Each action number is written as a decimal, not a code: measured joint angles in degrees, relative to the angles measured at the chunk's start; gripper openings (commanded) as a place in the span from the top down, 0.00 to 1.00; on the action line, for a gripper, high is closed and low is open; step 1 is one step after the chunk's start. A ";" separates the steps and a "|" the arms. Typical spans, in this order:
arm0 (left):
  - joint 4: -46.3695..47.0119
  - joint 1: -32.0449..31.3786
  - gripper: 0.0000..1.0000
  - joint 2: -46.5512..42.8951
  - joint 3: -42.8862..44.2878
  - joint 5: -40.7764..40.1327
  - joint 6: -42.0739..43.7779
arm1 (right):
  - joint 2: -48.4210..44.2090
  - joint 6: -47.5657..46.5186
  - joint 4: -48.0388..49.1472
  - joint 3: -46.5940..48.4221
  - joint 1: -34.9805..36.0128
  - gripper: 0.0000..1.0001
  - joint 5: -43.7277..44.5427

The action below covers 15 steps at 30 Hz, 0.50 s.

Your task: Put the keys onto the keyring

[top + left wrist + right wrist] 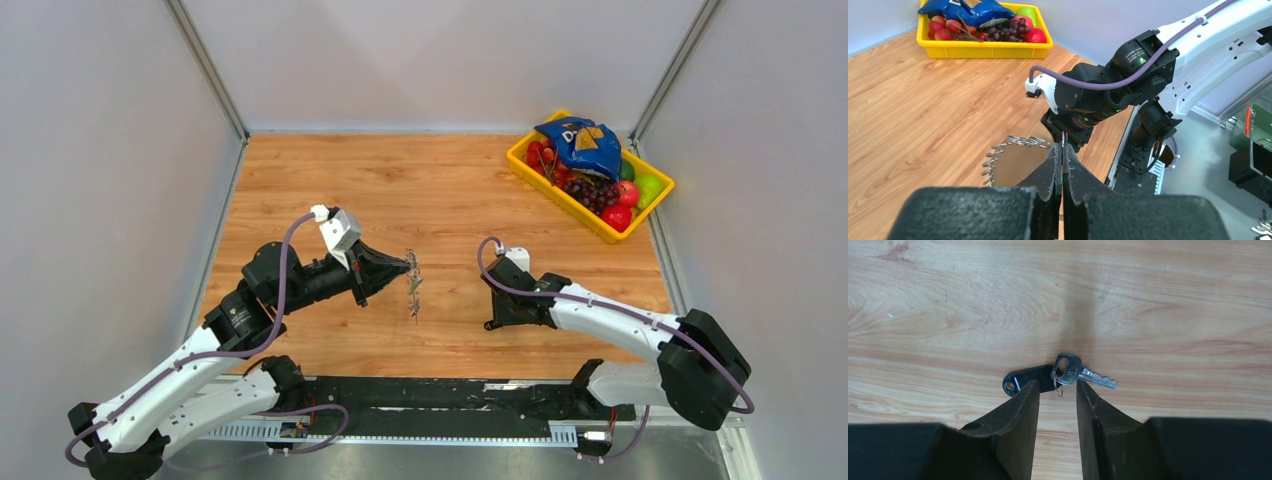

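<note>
My left gripper (405, 266) is shut on the edge of the keyring (413, 286), a thin silver hoop with a toothed-looking rim, and holds it upright above the table's middle. In the left wrist view the hoop (1018, 141) curves left from the closed fingertips (1063, 150), and a speck of green shows between the jaws. My right gripper (497, 302) points down at the table. In its wrist view it is open (1058, 386), its fingers on either side of a silver key (1083, 372) joined by a small ring to a black tag (1023, 380) lying flat.
A yellow bin (575, 208) with fruit and a blue bag stands at the back right; it also shows in the left wrist view (983, 50). Grey walls close in the wooden table. The right arm (1098, 95) is just beyond the left fingertips.
</note>
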 measured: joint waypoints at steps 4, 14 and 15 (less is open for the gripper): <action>-0.28 0.00 1.00 0.02 0.00 -0.09 0.07 | 1.36 -0.02 0.94 -0.31 -0.11 0.69 -0.17; -0.28 0.00 1.00 0.26 0.00 -0.11 0.26 | 2.62 -0.02 2.45 -1.25 -0.48 0.76 -1.29; -0.28 0.00 1.00 0.31 0.00 -0.13 0.26 | 2.62 -0.04 2.49 -1.33 -0.48 0.78 -1.40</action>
